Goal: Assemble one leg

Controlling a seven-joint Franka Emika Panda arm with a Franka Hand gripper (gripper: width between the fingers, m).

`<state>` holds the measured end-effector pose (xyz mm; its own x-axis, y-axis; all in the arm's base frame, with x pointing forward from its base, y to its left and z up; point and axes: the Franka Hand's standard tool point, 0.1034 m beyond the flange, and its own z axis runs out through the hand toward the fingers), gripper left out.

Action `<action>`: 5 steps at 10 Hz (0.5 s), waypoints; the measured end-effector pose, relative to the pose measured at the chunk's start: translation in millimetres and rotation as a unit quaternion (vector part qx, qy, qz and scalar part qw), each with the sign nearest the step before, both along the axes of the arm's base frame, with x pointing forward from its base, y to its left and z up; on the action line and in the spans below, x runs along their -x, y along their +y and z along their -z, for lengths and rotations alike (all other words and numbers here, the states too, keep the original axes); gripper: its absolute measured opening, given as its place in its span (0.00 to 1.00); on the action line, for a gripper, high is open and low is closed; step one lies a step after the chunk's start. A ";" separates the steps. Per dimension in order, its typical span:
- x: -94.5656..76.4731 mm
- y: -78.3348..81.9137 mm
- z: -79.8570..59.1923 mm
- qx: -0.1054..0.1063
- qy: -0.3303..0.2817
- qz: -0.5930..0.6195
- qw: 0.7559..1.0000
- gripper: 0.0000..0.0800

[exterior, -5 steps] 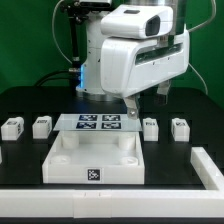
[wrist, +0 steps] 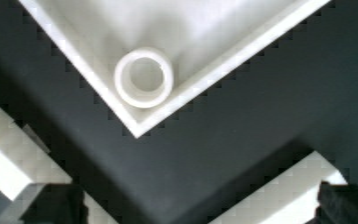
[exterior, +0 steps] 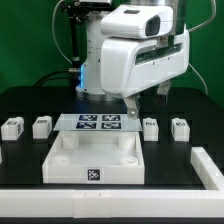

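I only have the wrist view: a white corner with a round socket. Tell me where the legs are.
Observer: Four legs lie in a row, two at the exterior view's left and two at its right.
Operator: Say what lies between the pairs.
Observer: The marker board, flat, just beyond the white tabletop.
Operator: Report whether any leg is fitted.
Observer: None is. All four lie loose on the dark table, apart from the tabletop.
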<state>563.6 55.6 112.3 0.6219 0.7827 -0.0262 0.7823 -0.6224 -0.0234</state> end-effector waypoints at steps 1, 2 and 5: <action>0.0 0.0 0.0 0.000 0.000 0.000 1.000 0.81; 0.0 0.0 0.1 0.000 0.000 0.000 1.000 0.81; 0.1 0.0 0.2 0.000 0.000 0.000 1.000 0.81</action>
